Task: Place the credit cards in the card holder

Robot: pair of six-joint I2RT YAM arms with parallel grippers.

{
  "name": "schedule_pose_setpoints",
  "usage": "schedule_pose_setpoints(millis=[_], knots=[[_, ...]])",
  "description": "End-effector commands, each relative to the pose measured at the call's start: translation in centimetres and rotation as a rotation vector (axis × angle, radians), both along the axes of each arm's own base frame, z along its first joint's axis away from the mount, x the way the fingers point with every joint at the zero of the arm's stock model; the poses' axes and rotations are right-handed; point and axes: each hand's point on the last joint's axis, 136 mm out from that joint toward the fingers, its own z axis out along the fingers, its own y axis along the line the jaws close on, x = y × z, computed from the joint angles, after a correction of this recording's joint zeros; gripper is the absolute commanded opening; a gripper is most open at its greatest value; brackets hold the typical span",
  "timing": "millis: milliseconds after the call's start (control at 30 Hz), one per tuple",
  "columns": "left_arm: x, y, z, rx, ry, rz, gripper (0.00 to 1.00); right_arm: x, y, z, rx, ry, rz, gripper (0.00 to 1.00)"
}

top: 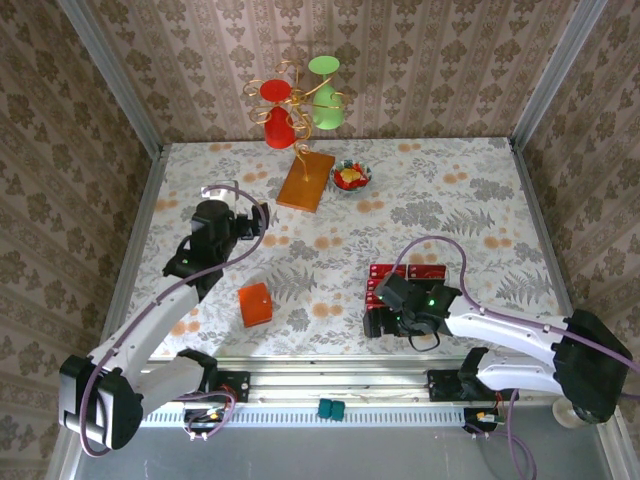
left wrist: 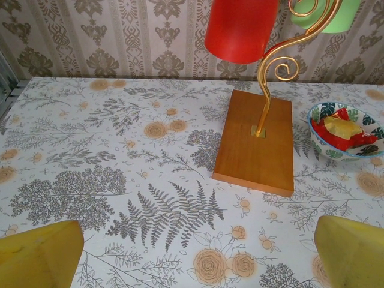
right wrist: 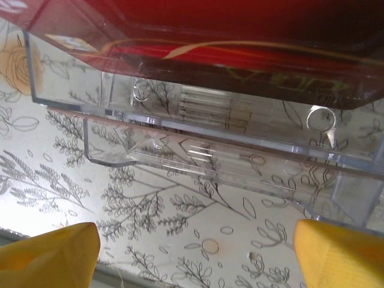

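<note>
The tablecloth (top: 480,200) is white, printed with grey ferns and orange flowers. The walls (top: 420,70) are beige with a brown damask pattern. The card holder (top: 255,303) is clear plastic; the credit cards (top: 425,272) red; the board (top: 306,181) orange-brown. The bowl (left wrist: 324,148) carries green leaves.

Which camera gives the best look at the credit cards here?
Top external: it shows the red credit cards as a whole group, though the right arm covers some. The right wrist view sits so close that they are a red blur above a clear plastic tray. The left wrist faces the wooden board.
</note>
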Motion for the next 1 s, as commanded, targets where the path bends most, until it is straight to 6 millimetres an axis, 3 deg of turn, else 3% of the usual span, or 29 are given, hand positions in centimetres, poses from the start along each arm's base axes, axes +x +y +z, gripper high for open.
schedule_pose_setpoints(millis=[0, 733, 967], knots=[[-0.4, 0.2, 0.3, -0.021, -0.006, 0.014, 1.0, 2.4, 0.4, 1.3, 0.008, -0.078, -0.014, 0.85], [-0.8, 0.0, -0.4, -0.025, 0.006, 0.017, 1.0, 9.7, 1.9, 2.1, 0.058, -0.133, -0.068, 0.85], [-0.9, 0.1, -0.4, -0.027, 0.008, 0.02, 1.0, 10.0, 2.5, 1.7, 0.071, -0.096, -0.041, 0.84]])
